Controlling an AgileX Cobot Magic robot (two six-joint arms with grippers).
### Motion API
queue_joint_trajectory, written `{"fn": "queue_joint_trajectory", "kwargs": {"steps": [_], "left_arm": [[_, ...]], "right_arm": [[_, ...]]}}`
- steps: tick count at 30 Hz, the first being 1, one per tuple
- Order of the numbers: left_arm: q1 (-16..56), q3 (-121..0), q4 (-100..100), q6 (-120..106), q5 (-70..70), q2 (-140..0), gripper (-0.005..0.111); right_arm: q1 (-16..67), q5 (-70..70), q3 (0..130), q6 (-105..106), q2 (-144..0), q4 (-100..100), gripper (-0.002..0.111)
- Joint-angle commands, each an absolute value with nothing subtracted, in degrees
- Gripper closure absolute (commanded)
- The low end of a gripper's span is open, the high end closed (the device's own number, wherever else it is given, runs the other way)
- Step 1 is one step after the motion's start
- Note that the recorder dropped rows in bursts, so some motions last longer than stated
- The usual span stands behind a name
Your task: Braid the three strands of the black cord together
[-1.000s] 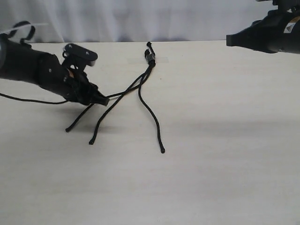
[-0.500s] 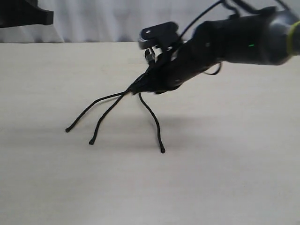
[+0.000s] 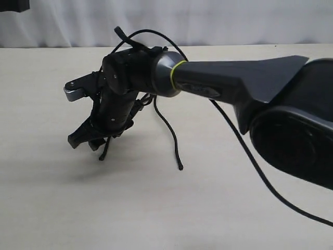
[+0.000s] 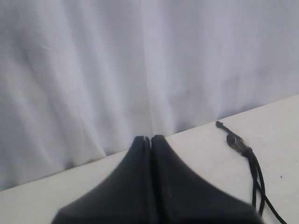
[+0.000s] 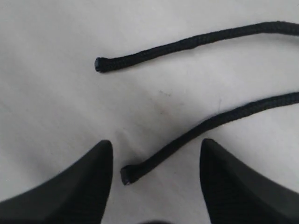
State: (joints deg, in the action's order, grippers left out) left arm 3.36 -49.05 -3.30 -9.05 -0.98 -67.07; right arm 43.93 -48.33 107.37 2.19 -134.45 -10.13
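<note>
The black cord lies on the pale table point(image 3: 62, 208). Its bound head point(image 4: 236, 140) shows in the left wrist view, but my right arm point(image 3: 156, 73) hides it in the exterior view. One strand point(image 3: 169, 130) runs free to its tip at the front. My right gripper point(image 3: 86, 141) has reached across to the left and hangs open over the ends of the other two strands. One strand tip point(image 5: 127, 175) lies between its fingers point(image 5: 93, 168), untouched. Another strand's tip point(image 5: 99, 64) lies further off. My left gripper point(image 4: 150, 139) is shut and empty, lifted away from the cord.
A white curtain point(image 3: 234, 21) hangs behind the table's far edge. The right arm's thick black cable point(image 3: 244, 151) trails across the table on the right. A bit of the left arm point(image 3: 13, 5) shows in the top left corner.
The left arm has let go of the strands and pulled back to the top left, jaws shut. The right arm swung across from near the cord's head to the strand ends and opened.
</note>
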Motion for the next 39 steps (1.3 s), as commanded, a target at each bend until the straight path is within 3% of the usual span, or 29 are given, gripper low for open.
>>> {"fn": "queue_joint_trajectory", "kwargs": {"steps": [1, 2, 4, 5, 9, 15, 22, 31, 39], "left_arm": [[3.2, -48.7, -3.8, -8.8, -0.9, -66.9, 0.107], [3.2, -48.7, -3.8, -8.8, -0.9, -66.9, 0.107], [3.2, -48.7, -3.8, -8.8, -0.9, -66.9, 0.107], [3.2, -48.7, -3.8, -8.8, -0.9, -66.9, 0.107], [3.2, -48.7, -3.8, -8.8, -0.9, -66.9, 0.107], [3.2, -48.7, -3.8, -8.8, -0.9, -66.9, 0.107], [3.2, -48.7, -3.8, -8.8, -0.9, -66.9, 0.107], [3.2, -48.7, -3.8, -8.8, -0.9, -66.9, 0.107], [3.2, -48.7, -3.8, -8.8, -0.9, -66.9, 0.107]], "right_arm": [[43.9, -50.3, 110.7, 0.0, -136.7, -9.0, 0.055], [44.0, -50.2, 110.7, 0.0, -137.2, -9.0, 0.056], [44.8, -50.4, 110.7, 0.0, -138.1, -5.3, 0.067], [45.2, -51.1, 110.7, -1.4, -138.6, -2.3, 0.079], [45.4, -54.8, 110.7, -1.3, -138.6, 1.0, 0.104], [42.2, -65.7, 110.6, 2.1, -130.8, 5.0, 0.104], [32.4, -70.0, 108.5, 1.7, -120.9, 8.5, 0.104], [21.7, -60.6, 95.4, 0.7, -115.7, 7.9, 0.104], [18.4, -45.1, 84.6, 3.1, -118.6, 6.9, 0.104]]}}
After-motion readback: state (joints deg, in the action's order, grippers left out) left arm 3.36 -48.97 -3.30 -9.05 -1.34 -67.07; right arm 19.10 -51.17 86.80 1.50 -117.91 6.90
